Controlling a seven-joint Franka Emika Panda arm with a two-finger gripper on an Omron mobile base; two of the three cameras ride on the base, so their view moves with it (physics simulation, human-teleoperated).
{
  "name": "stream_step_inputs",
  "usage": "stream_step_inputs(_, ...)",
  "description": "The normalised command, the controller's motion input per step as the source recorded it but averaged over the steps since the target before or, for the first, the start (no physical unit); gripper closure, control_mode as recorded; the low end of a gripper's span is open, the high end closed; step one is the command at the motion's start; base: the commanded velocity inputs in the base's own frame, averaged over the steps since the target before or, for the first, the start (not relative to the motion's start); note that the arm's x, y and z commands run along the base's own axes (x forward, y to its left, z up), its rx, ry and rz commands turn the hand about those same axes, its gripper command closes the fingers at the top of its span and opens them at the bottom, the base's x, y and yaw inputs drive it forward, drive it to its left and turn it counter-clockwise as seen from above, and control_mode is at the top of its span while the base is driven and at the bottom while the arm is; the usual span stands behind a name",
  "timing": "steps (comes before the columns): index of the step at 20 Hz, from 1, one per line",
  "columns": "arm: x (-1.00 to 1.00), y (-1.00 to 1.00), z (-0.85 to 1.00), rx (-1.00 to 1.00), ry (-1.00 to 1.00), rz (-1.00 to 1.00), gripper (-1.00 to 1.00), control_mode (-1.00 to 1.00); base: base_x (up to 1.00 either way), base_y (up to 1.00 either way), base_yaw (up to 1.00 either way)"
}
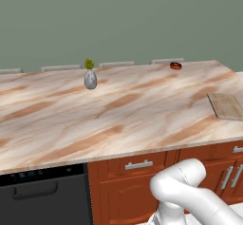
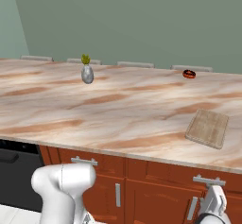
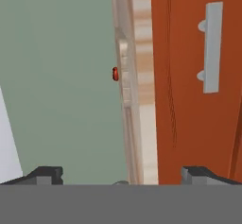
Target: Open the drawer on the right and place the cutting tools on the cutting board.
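Drawer: closed, its flat reddish-brown wooden front [image 2: 208, 173] set just under the counter's front edge near the right end, below the cutting board.

Handle: short silver bar [image 2: 208, 181] lying level across the drawer front; in the hand view it [image 3: 212, 47] stands on end because the hand is rolled onto its side.

Gripper: fingertips spread wide with nothing between them [image 3: 122, 175], low in front of the cabinets at the right end, its white hand [image 2: 213, 204] just beneath the drawer.

Key relation: from the fingers, the handle sits ahead and off toward the right-hand fingertip [image 3: 201, 175], not yet between the two; the bar's long axis runs up and down the hand view, square to the line of sight and to the gap. By my reading, the hand must shift toward the cabinet front and close in before the fingers can straddle the bar.

Cutting board: thin, plain rectangle of light tan wood [image 2: 208, 127], flat on the counter near its front right corner, slightly skewed to the edge, nothing on it.

Counter: smooth pink-beige marbled slab [image 1: 118, 110] with rust-coloured veining, overhanging the cabinets.

Cutting tools: none to be seen; presumably inside the shut drawer.

Other items: small grey speckled vase [image 1: 90, 79] with a green sprig toward the back edge; a small red-and-black round object [image 1: 175, 65] near the back right; black dishwasher front [image 1: 42, 195] at the left.

Stage: as I judge it, the approach to the handle; the drawer not yet opened.
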Motion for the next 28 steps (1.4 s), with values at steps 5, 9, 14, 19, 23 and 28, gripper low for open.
stream_step_inputs(5,0.16,0.00,-0.40,-0.01,-0.11,0.00,-1.00,-1.00,0.00,0.00,0.00)
stream_step_inputs(9,0.27,0.00,-0.32,-0.02,-0.10,0.00,-1.00,-1.00,0.00,0.00,0.00)
stream_step_inputs(14,0.37,-0.01,-0.27,-0.01,-0.04,0.00,-1.00,-1.00,0.00,0.00,0.00)
stream_step_inputs(19,0.39,-0.07,-0.28,0.00,0.00,0.00,-1.00,-1.00,0.00,0.00,0.00)
stream_step_inputs(23,0.39,-0.21,-0.30,0.00,-0.01,0.01,-1.00,-1.00,0.00,0.00,0.00)
stream_step_inputs(28,0.32,-0.39,-0.35,0.00,-0.03,0.05,-1.00,-1.00,0.00,0.00,0.00)
